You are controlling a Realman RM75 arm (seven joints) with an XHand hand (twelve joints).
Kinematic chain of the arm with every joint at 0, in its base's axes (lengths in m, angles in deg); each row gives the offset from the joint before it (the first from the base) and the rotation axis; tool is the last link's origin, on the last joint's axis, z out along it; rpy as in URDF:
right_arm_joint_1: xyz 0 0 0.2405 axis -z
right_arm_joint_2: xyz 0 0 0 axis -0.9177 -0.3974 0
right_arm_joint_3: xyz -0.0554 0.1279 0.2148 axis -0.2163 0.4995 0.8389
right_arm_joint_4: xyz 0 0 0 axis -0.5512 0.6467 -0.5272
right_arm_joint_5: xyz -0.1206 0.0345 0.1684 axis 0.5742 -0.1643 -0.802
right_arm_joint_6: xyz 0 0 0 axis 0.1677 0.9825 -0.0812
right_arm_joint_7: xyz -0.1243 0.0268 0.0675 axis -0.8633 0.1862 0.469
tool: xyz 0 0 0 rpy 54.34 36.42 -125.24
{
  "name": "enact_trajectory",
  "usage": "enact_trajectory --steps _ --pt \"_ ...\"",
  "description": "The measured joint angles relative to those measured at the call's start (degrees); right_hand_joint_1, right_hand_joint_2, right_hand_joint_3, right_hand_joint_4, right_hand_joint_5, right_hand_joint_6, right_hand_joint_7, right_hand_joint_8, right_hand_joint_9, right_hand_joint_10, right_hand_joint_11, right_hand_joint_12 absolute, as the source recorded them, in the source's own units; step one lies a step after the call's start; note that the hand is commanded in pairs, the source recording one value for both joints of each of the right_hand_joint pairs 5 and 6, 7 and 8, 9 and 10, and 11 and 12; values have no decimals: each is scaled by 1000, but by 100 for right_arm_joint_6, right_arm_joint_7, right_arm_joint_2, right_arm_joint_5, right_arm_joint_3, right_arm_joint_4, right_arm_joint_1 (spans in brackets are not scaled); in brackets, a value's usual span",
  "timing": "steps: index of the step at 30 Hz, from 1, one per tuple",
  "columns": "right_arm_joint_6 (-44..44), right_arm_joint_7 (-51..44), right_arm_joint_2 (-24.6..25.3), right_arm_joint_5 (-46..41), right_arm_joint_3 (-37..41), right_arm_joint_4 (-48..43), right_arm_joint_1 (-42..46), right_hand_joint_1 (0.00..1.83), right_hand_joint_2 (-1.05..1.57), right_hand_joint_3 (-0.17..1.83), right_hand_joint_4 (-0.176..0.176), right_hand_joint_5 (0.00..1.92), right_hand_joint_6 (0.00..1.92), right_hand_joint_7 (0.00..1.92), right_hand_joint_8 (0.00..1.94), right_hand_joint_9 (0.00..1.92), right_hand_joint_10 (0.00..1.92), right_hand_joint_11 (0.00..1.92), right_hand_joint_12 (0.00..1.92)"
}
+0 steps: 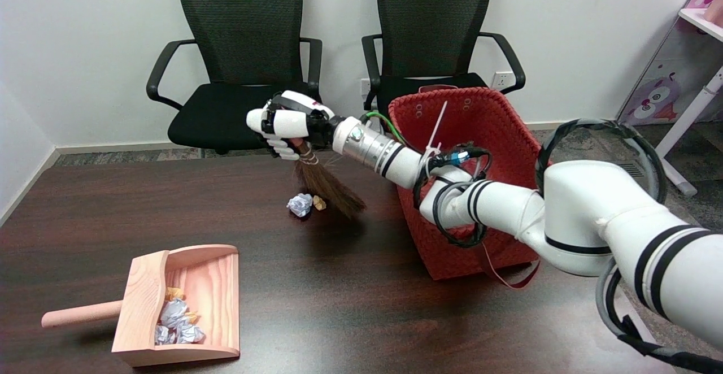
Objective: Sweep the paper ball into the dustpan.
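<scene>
The paper ball (300, 204), a crumpled white-and-blue wad, lies on the dark wooden desk (339, 306) near its far middle, with a small orange scrap (319, 202) touching its right side. Just to the right of the scrap hang the brown bristles of a small broom (327, 185), which slant down and to the right, their tips at or just above the desk surface; whether they touch it cannot be told. The right robot hand (288, 128) is wrapped closed around the broom's short handle at the bound top of the bristles, holding it above and a little behind the ball, while the white arm stretches in from the lower right.

Well apart from the ball, toward the near left of the desk, sits the wooden dustpan (214, 261), its open mouth facing the far right and its round handle pointing left. Inside it, against the back wall, lie several crumpled paper wads (176, 326), white-blue with bits of orange.

A red woven basket (480, 131) stands on the right of the desk, partly behind the arm; its contents cannot be seen. Two black mesh chairs (243, 69) stand behind the desk against the wall.
</scene>
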Motion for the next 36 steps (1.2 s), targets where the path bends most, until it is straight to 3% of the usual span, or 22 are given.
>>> enact_trajectory --steps 11,18,36 --pt "-20 629 195 189 -8 -236 96 627 894 1331 15 1920 1920 1920 1920 1920 1920 1920 1920" --pt "-64 1496 247 253 -2 -195 169 622 961 1308 13 1920 1920 1920 1920 1920 1920 1920 1920" --pt "155 3178 -280 374 222 1279 377 572 1169 1309 20 1920 1920 1920 1920 1920 1920 1920 1920"
